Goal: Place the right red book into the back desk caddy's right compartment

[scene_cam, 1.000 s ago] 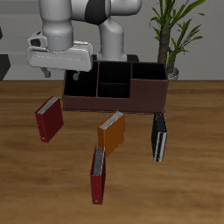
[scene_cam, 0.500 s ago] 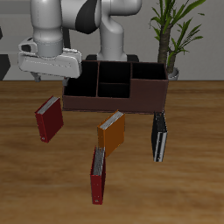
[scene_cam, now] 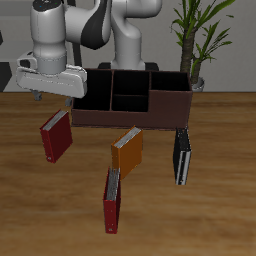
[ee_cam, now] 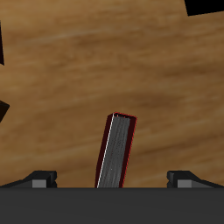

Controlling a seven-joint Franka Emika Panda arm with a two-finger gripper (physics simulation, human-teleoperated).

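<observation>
In the exterior view the gripper [scene_cam: 52, 97] is hovering above the right red book [scene_cam: 56, 136], which is standing before the back desk caddy [scene_cam: 130, 100]; this looks like the approach. In the wrist view the fingers [ee_cam: 41, 178] are spreading wide around the book, so descending comes next

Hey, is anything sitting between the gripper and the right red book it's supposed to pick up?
Nothing visible does. The gripper hangs above the right red book, with only open air and bare table between them. In the wrist view the book shows unobstructed between the fingers, which stand apart.
</observation>
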